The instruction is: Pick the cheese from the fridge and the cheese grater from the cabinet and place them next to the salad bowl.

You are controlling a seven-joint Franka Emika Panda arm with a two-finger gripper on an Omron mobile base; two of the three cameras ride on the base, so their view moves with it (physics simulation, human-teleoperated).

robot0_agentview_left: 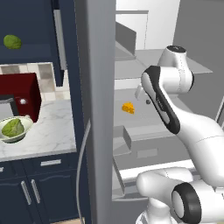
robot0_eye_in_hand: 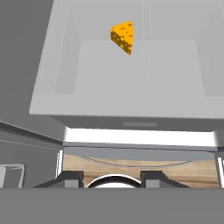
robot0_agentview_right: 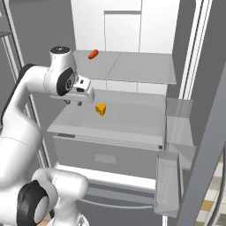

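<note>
1. The fridge (robot0_agentview_right: 132, 26) stands open, and the cheese (robot0_agentview_right: 101, 109) sits on its middle shelf (robot0_agentview_right: 128, 119), alone there.
2. The pincer (robot0_agentview_right: 75, 102) hovers above the shelf's left front part, near the wedge but apart from it; it holds nothing, and I cannot tell how wide its jaws stand.
3. To do the pick well, I judge it should move over the wedge, drop straight down and close across its flat sides.
4. A small red-orange thing (robot0_agentview_right: 92, 54) lies on the shelf above; the upper shelf's edge limits headroom.
5. The salad bowl (robot0_agentview_left: 14, 128) waits on the worktop (robot0_agentview_left: 52, 127) beyond the fridge door (robot0_agentview_left: 99, 109), which the arm must clear.
</note>
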